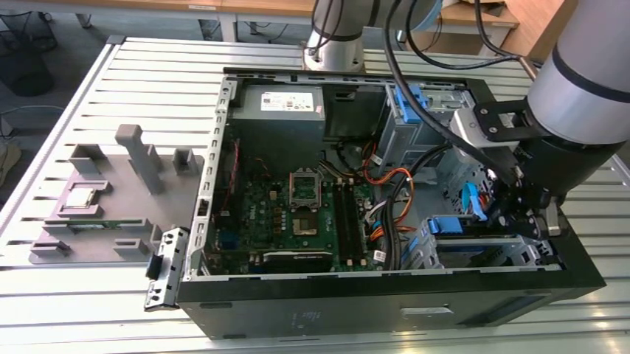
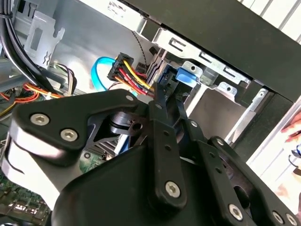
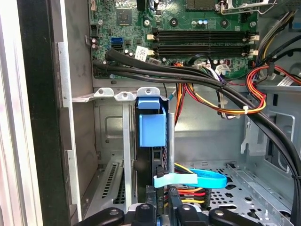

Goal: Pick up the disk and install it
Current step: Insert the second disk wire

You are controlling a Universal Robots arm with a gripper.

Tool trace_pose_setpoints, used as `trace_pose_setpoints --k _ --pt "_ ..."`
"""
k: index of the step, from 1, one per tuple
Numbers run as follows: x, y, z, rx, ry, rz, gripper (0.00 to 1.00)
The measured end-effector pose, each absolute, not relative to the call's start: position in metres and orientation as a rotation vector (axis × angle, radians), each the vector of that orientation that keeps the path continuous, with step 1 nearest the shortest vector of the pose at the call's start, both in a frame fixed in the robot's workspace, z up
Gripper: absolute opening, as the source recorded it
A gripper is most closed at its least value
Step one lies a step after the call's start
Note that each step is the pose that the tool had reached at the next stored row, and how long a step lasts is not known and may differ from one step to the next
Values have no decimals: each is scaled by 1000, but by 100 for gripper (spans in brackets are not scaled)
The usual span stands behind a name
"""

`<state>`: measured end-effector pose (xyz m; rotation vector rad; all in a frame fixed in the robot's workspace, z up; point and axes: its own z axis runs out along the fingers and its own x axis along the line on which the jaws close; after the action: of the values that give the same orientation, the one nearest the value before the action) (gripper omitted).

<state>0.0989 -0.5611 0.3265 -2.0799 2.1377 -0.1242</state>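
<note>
Slatted metal bench top (image 1: 118, 81) carries an open computer case (image 1: 295, 317) lying on its side, motherboard (image 1: 295, 214) face-up; a grey fixture tray (image 1: 99, 199) sits toward the exterior view's left, and office floor and desks lie beyond.

You have the gripper (image 1: 520, 214) down inside the case at the exterior view's right, over the drive cage (image 1: 473, 247). The disk (image 3: 151, 141) stands on edge in the cage slot, its blue carrier tab (image 3: 152, 123) showing in the first wrist view. Its long axis runs along the slot, toward the fingers and away. The disk lies straight ahead of the gripper, the fingers (image 3: 141, 214) sitting at its near end beside the light-blue data cable (image 3: 197, 178) and the red-yellow power plug.

You cannot tell from these views whether the fingers pinch the carrier or merely rest against it: the second wrist view shows the black linkage (image 2: 160, 141) drawn close near the blue tab, contact point hidden.

Judgement: disk looks largely seated in its bay.
</note>
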Motion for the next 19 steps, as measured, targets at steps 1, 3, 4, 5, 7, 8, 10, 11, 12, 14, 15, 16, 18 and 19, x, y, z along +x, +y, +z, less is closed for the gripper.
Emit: trace_pose_setpoints --k 1,3,4,5,7,8,10,11,12,14,15,16,18,19 --pt "99 -561 328 -2080 2138 -124 24" --pt "99 -561 334 -2080 2138 -124 24" --pt "99 -561 338 -2080 2138 -124 24" --pt "99 -561 342 -2080 2137 -124 24" --pt "99 -561 351 -2080 2138 -124 24" --pt "99 -561 355 -2080 2138 -124 24" --pt "99 -561 362 -2080 2137 -124 24" --pt "99 -561 365 -2080 2138 -124 24" --pt "99 -561 367 -2080 2138 -124 24" --pt "99 -561 368 -2080 2137 -124 24" --pt "99 -561 369 -2080 2137 -124 24" --pt "99 -561 369 -2080 2137 -124 24" --pt "99 -561 369 -2080 2137 -124 24" --pt "99 -561 369 -2080 2138 -123 24"
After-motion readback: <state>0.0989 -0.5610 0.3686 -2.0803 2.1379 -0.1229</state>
